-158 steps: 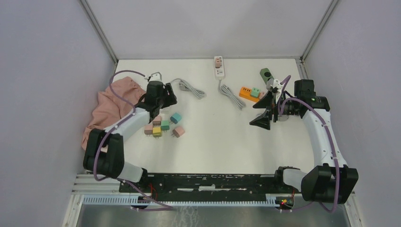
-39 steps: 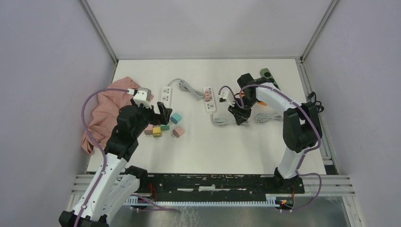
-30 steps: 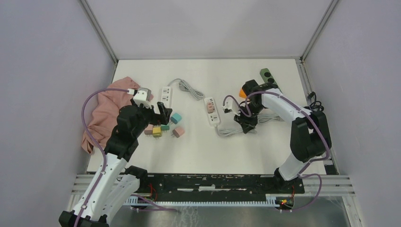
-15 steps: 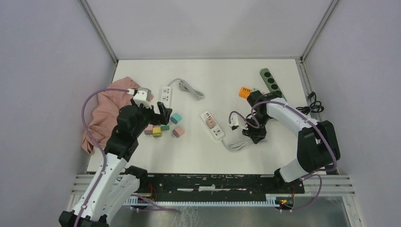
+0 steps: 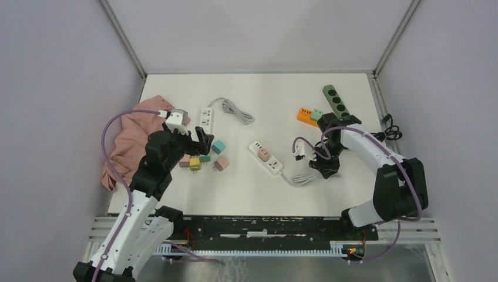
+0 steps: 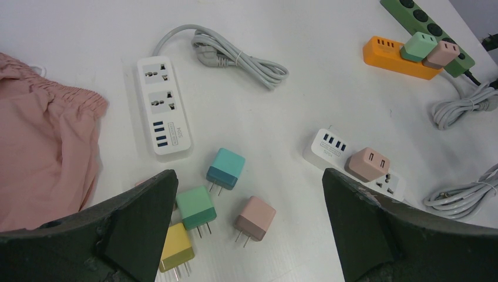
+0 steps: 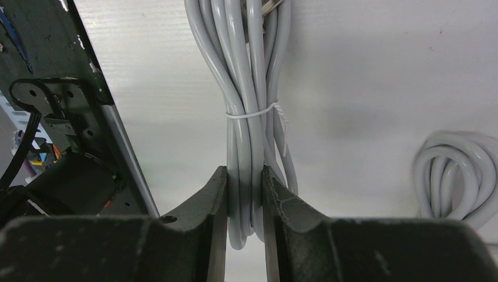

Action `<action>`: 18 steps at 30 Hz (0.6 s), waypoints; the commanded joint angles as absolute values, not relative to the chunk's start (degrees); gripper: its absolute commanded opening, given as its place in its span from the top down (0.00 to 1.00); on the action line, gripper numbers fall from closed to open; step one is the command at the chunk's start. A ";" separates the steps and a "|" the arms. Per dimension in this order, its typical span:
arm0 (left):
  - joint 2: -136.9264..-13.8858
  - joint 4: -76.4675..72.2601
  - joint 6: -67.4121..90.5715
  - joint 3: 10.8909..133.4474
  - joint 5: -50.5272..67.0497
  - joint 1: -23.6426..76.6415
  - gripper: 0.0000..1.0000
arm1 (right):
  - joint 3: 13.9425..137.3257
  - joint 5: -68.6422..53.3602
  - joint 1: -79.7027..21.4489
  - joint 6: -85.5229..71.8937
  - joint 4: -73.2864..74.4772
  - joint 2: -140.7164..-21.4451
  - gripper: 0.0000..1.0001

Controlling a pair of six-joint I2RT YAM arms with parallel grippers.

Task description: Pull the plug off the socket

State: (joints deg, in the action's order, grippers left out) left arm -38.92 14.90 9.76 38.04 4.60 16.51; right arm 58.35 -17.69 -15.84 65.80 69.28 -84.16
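Note:
A white socket strip (image 5: 273,167) lies mid-table with a pink plug (image 5: 263,154) seated in it. In the left wrist view the same pink plug (image 6: 367,163) stands on the strip (image 6: 327,143) at the right. The strip's grey cord bundle (image 5: 301,178) runs right to my right gripper (image 5: 322,170). In the right wrist view the right gripper (image 7: 244,176) is shut on that tied cord bundle (image 7: 244,117). My left gripper (image 5: 197,144) hovers wide open over loose plugs, its jaws (image 6: 248,175) holding nothing.
A second white strip (image 5: 206,117) lies back left beside a pink cloth (image 5: 132,138). Several loose coloured plugs (image 5: 202,157) lie under the left gripper. An orange strip (image 5: 306,116) and a green strip (image 5: 335,100) sit back right. Another coiled cable (image 7: 452,176) lies near the right gripper.
My right gripper, shut on the cord bundle, has dragged it and the white strip with the pink plug nearer and rightward. The left arm has risen and moved sideways.

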 commanded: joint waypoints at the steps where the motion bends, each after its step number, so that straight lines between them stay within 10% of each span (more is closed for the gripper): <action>1: -38.81 13.89 7.90 37.88 4.61 16.35 0.01 | 58.88 -17.40 -15.19 64.78 69.79 -82.43 0.70; 8: -38.60 13.89 7.90 37.94 4.63 16.33 0.01 | 57.54 -17.15 -13.20 63.12 66.55 -76.87 0.21; 18: -38.18 13.89 7.89 37.97 4.52 16.35 0.01 | 64.42 -26.39 -11.69 60.31 65.36 -71.70 0.00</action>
State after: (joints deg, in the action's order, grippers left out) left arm -38.89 14.90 9.76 38.04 4.60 16.51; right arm 58.83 -19.94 -11.81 62.11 66.89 -73.19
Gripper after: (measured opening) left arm 0.995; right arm 0.979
